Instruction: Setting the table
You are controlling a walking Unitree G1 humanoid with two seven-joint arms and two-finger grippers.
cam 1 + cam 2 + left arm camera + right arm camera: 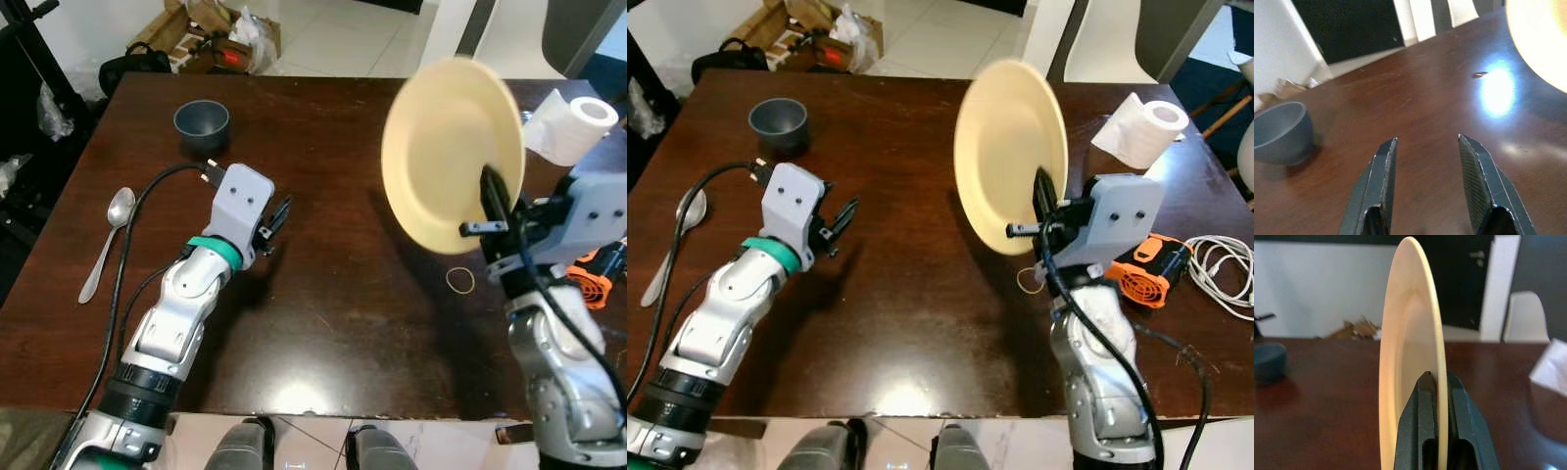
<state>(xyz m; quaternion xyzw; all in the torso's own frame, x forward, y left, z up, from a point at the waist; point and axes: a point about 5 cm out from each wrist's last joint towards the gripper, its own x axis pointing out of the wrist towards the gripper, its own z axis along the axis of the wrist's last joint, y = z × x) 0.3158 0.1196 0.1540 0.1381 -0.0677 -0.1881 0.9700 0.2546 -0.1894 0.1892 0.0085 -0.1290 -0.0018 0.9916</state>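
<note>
I am holding the plate [446, 147] up on its edge in my right gripper [493, 201], whose 2 fingers are pinching its rim, low over the right-hand part of the table [333, 294]. My left gripper [274, 223] is hanging open and empty beside it, so I am thinking the plate needs tipping flat, then going straight down.

Bright, even indoor light — the dark table [323, 294] throws back a white glare patch at lower centre of the head views. Soft shadows lie beside both arms. In the left wrist view the plate [1542, 39] is overexposed and blurred — glare beneath it.
</note>
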